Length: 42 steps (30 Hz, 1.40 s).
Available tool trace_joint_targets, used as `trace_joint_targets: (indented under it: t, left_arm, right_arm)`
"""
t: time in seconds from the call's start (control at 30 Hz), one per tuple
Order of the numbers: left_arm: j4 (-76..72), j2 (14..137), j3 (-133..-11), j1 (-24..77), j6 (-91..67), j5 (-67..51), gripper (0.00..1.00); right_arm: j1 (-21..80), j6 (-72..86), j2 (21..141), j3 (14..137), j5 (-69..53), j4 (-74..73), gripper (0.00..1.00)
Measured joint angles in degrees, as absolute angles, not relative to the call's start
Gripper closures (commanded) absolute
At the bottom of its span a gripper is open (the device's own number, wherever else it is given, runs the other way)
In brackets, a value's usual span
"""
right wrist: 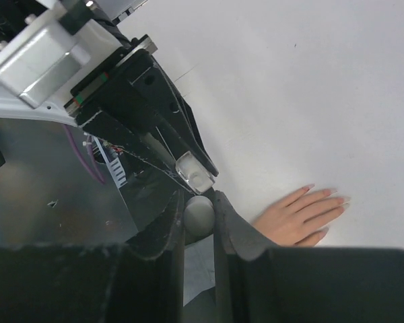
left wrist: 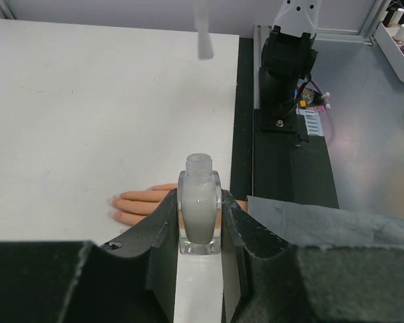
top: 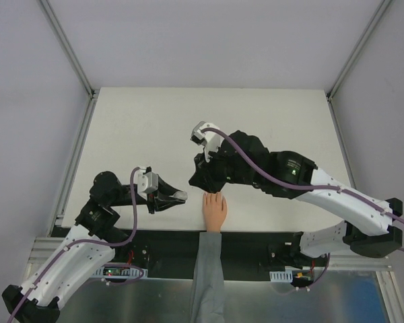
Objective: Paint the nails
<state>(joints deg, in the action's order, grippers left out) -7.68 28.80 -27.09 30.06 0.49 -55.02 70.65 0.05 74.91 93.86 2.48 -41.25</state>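
1. White table [top: 141,128], grey walls on three sides, top view. Your left gripper [top: 177,197] sits just left of the peach hand [top: 214,210]. Your right gripper [top: 198,180] sits just beyond its fingertips. A grey sleeve [top: 207,276] runs off the near edge. The nails are too small to make out here.
2. Left wrist view. Your left gripper [left wrist: 200,202] is clamped on an upright, uncapped bottle [left wrist: 200,212] of pale polish. The hand [left wrist: 145,202] lies flat behind it, partly hidden by the gripper fingers, and the nails [left wrist: 114,200] show at its left end. A blurred pale strip [left wrist: 203,30] hangs at the top. A rack of small bottles [left wrist: 402,33] is cut off at the right edge. The printed strip [left wrist: 312,121] below the arm base is too small to read.
3. Right wrist view. Your right gripper [right wrist: 198,198] pinches a round grey piece [right wrist: 198,215] that you cannot identify from here. The bottle [right wrist: 194,171] sits just beyond it. The hand [right wrist: 299,215] lies flat to the right with the nails [right wrist: 338,200] at its fingertips. Its wrist is hidden behind a gripper finger.
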Motion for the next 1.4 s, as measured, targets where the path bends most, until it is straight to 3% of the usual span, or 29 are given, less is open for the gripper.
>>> trace_joint_targets:
  t: [0.47, 1.4]
  left_arm:
    - [-11.9, 24.9, -25.3, 30.1, -1.0, -53.3, 1.0]
    - [-13.1, 24.4, -25.3, 30.1, -2.0, -52.2, 1.0]
  right_arm:
    - [74.9, 0.8, 76.0, 90.4, 8.8, -34.6, 1.0]
    - [74.9, 0.8, 77.0, 88.4, 8.8, -31.8, 1.0]
